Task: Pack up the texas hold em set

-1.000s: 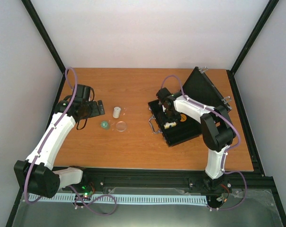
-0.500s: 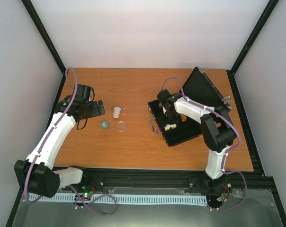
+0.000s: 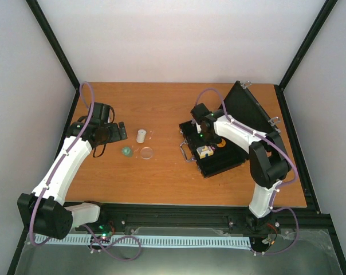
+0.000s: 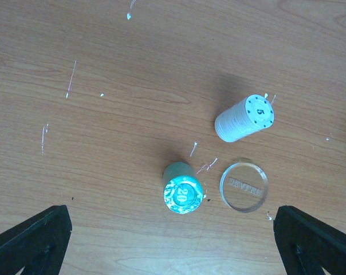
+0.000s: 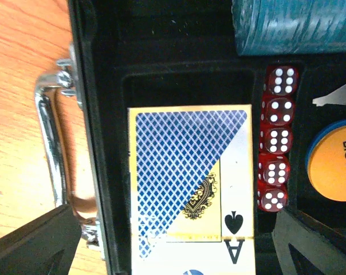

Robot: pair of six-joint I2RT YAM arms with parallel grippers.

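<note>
The right jaws stand wide and empty over the open flat black hinged case (image 5: 98, 86); between them we see the blue-backed card deck (image 5: 184, 189) lying in its compartment, small red dice (image 5: 276, 166) just beside it. The left jaws, likewise wide, hang over the wooden worktop (image 4: 104, 86); ahead of them we find a teal chip stack (image 4: 183, 192), a white chip stack (image 4: 244, 117) and a clear disc (image 4: 243, 186).

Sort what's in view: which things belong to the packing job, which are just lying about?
Job: open case holding card deck, red dice, orange disc, blue-green chips; on the table: white chip stack, teal chip stack, clear disc.
Not the job: arms' purple cables.
</note>
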